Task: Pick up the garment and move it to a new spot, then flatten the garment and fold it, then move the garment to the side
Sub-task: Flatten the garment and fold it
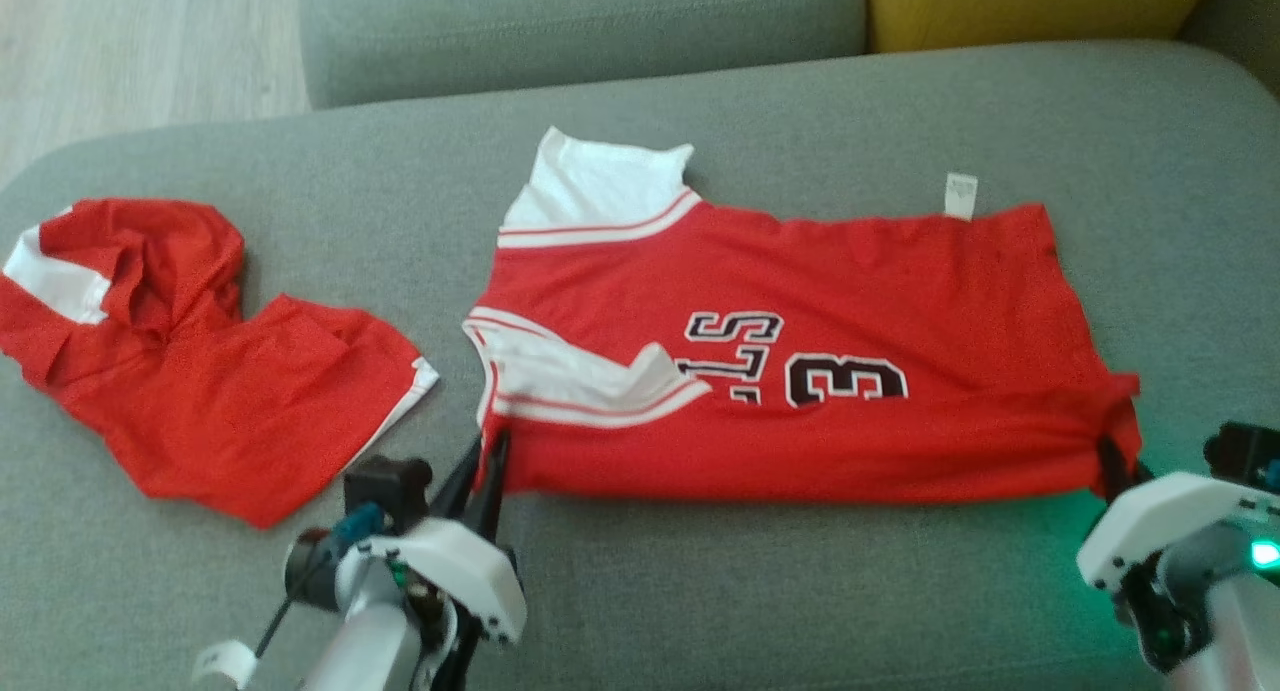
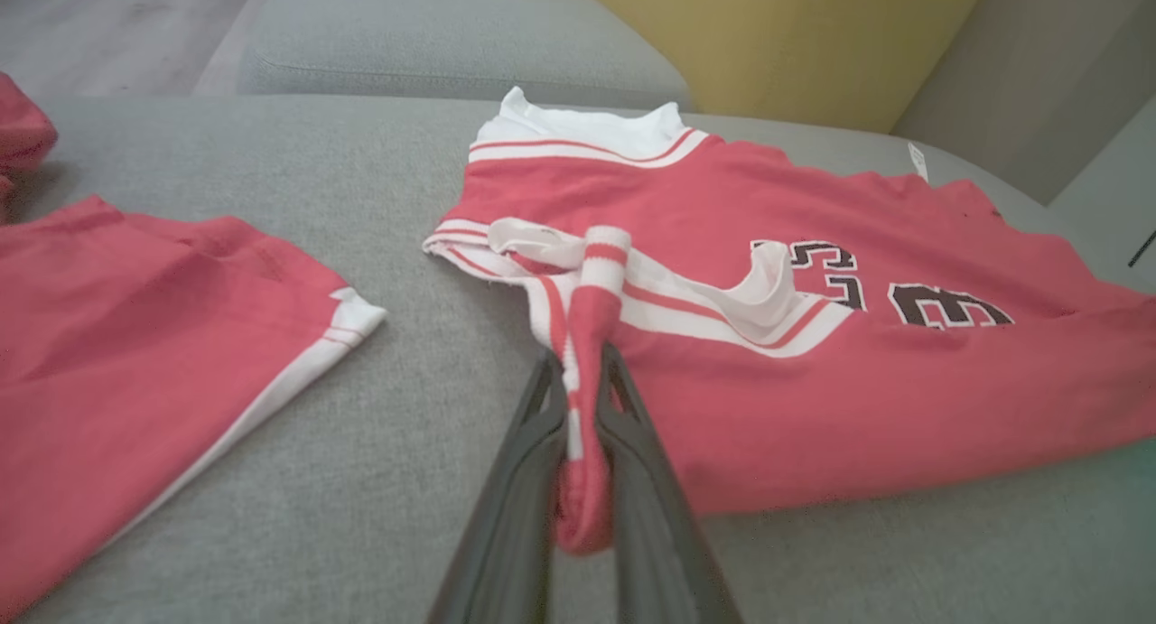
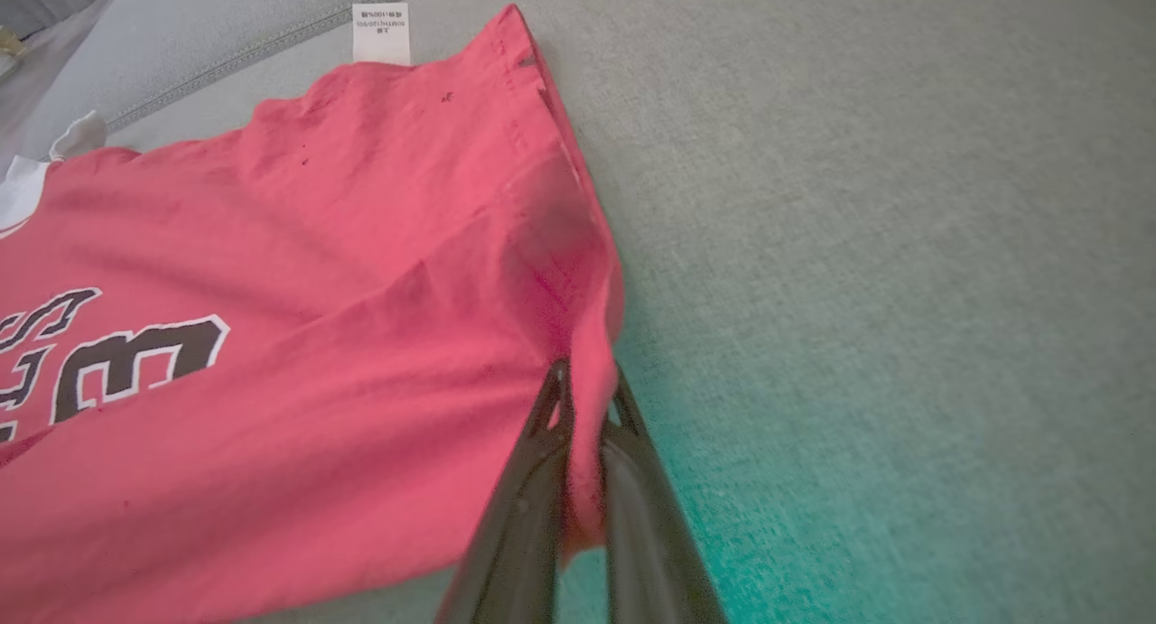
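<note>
The garment (image 1: 800,321) is a red jersey with white trim and black numbers, spread sideways across the grey sofa seat (image 1: 700,591). My left gripper (image 1: 485,461) is shut on its near left corner, by the striped armhole; the left wrist view shows that fold of red and white cloth (image 2: 587,371) pinched between the fingers (image 2: 519,479). My right gripper (image 1: 1110,466) is shut on the near right corner at the hem, where the right wrist view has red cloth (image 3: 582,398) clamped between its fingers (image 3: 528,507). The jersey's far edge carries a white label (image 1: 960,193).
A second red piece with white trim (image 1: 190,361) lies crumpled on the seat to the left, close to my left gripper. The sofa back (image 1: 580,21) and a yellow cushion (image 1: 1030,6) run behind. Wooden floor (image 1: 130,41) shows at the far left.
</note>
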Tool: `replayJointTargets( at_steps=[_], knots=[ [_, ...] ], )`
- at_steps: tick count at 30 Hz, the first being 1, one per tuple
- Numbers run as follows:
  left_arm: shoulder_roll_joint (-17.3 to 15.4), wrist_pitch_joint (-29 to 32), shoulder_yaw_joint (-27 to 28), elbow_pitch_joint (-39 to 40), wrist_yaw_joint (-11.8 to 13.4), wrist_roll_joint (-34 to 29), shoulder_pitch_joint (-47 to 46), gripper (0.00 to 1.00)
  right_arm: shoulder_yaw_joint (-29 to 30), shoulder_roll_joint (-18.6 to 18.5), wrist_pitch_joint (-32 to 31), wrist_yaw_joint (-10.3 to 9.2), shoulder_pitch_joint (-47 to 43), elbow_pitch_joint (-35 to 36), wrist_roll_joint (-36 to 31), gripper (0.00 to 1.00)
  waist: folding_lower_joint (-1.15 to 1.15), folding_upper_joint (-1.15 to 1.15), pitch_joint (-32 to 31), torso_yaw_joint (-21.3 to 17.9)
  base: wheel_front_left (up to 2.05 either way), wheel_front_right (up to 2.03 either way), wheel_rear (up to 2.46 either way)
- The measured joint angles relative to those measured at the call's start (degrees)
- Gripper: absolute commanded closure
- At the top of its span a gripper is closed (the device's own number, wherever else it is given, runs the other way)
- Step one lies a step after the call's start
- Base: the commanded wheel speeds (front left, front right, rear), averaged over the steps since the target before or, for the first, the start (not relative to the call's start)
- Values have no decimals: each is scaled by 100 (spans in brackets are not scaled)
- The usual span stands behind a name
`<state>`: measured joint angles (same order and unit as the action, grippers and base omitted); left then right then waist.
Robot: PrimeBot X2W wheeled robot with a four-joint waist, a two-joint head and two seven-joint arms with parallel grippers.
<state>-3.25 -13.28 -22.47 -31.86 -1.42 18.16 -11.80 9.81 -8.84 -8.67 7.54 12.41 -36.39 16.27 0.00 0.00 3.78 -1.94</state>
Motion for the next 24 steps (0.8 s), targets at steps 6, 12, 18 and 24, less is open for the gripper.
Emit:
replayJointTargets(
  at_steps=[6,12,18,24],
  knots=[
    [-75,391,-93,5,48,37,377,100,-29,-93,-655,0,-460,459,223,100,0,0,-234,-55,0,0,0],
    [-226,843,-145,75,49,159,872,100,8,-94,-1071,0,-990,969,335,100,0,0,-394,-103,0,0,0],
    [-265,1012,-177,265,120,214,947,27,194,-40,-1226,0,-1181,1380,276,0,0,0,-422,-124,0,0,0],
    [-302,860,-76,393,303,216,938,0,461,87,-821,0,-1177,1793,3,0,0,0,-407,-141,0,0,0]
  ],
)
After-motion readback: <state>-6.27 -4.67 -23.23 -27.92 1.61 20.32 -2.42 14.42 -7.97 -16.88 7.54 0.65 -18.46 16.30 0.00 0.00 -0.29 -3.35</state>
